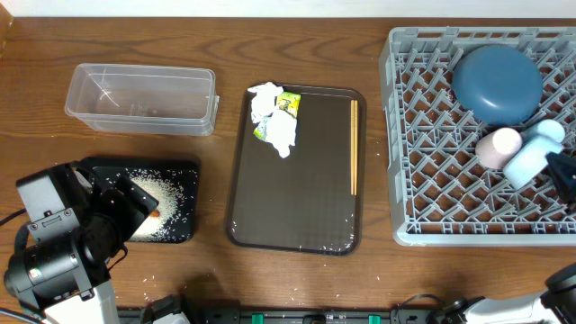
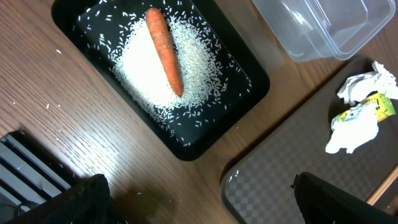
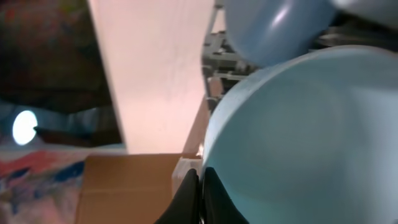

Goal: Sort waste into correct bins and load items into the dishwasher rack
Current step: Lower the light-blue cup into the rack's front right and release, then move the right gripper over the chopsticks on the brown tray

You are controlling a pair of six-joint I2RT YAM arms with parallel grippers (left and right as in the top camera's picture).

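At 8 o'clock the left gripper is held above the table, jaws spread wide and empty. Beside it, a tapered orange carrot is laid on loose white rice in the matte black tray. At 3 o'clock, over the grey pegged rack, the right gripper is pinched onto the rim of the smooth light-blue bowl.

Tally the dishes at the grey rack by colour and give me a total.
Dark blue: 1, the dark-blue bowl
Light blue: 2, the light-blue bowl and the light-blue cup
Whitish-pink: 1, the whitish-pink cup
Total: 4
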